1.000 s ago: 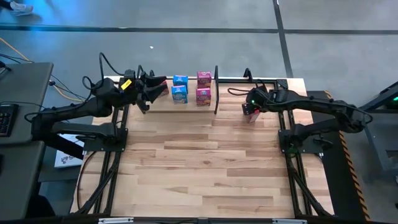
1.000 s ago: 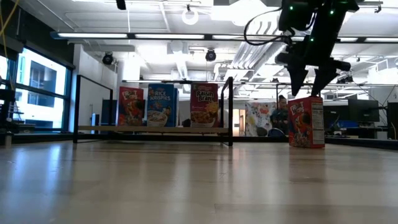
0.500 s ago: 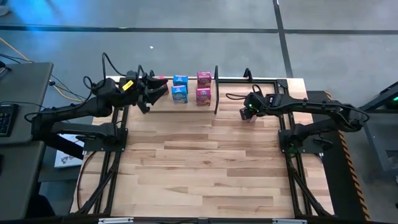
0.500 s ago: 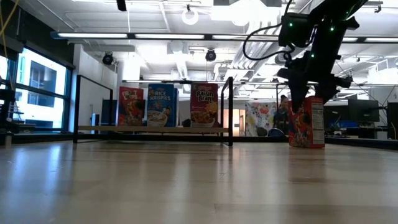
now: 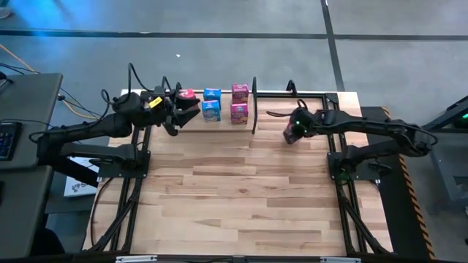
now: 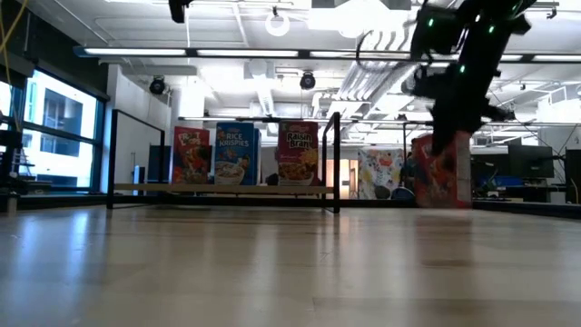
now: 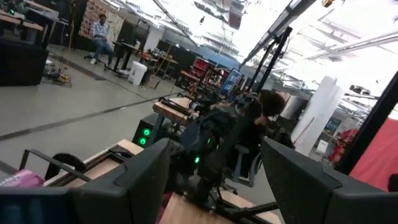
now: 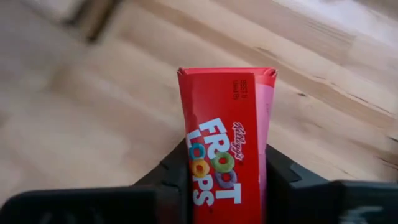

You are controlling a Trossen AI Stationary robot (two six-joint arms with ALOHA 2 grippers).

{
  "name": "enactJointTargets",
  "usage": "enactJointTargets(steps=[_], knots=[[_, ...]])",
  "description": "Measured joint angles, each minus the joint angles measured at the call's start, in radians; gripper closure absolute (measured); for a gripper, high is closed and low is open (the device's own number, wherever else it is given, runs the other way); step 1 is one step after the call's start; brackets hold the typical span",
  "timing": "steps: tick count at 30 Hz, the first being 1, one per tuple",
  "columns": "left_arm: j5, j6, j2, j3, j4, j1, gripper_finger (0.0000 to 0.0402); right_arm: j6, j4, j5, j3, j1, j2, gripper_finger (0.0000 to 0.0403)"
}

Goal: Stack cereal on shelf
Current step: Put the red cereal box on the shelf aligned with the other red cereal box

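The right gripper [image 5: 293,131] is positioned over the tabletop [image 5: 241,197] just to the right of the shelf [image 5: 219,126], near the table's far edge. Its two fingers [image 8: 166,173] are closed on a red cereal box [image 8: 227,158]. In the right wrist view the box stands between the fingers, one finger pressed against each of its side faces, with the narrow printed top facing the camera. In the low view the same box [image 6: 442,171] appears upright below the right arm, beside the shelf's right end rail [image 6: 337,162]; whether its base touches the table cannot be determined.

The shelf sits along the far edge of the table, between the two arms. Three boxes are visible on it in the low view: a red one [image 6: 191,155] at the left, a blue one [image 6: 236,153] in the middle and a pink one [image 6: 298,153] at the right, all upright with fronts facing the camera. The high view shows blue boxes [image 5: 211,107] and pink boxes [image 5: 239,103] in pairs, one behind another.

The left gripper [image 5: 189,104] is held at the left end of the shelf, apart from the boxes. Its fingers [image 7: 130,186] are spread, with nothing between them.
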Motion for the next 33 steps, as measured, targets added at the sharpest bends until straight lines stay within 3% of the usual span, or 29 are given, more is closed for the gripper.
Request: enactJointTargets(steps=[5,12,21,33], knots=[[0.001,0.022,0.016,0.0,-0.027,-0.07,0.0158,-0.05,-0.029,-0.142,0.066,0.072,-0.091,0.0293],[-0.038,0.057,0.129,0.0,-0.062,-0.244,0.0158,-0.042,0.021,-0.318,0.188,0.276,-0.124,0.0287],[-0.011,0.053,0.347,0.113,-0.187,-0.355,0.0156,-0.048,0.109,-0.233,0.344,0.487,0.027,0.0294],[0.098,0.044,0.552,0.206,-0.16,-0.386,0.0086,-0.106,0.264,-0.233,0.41,0.532,0.147,0.0293]])
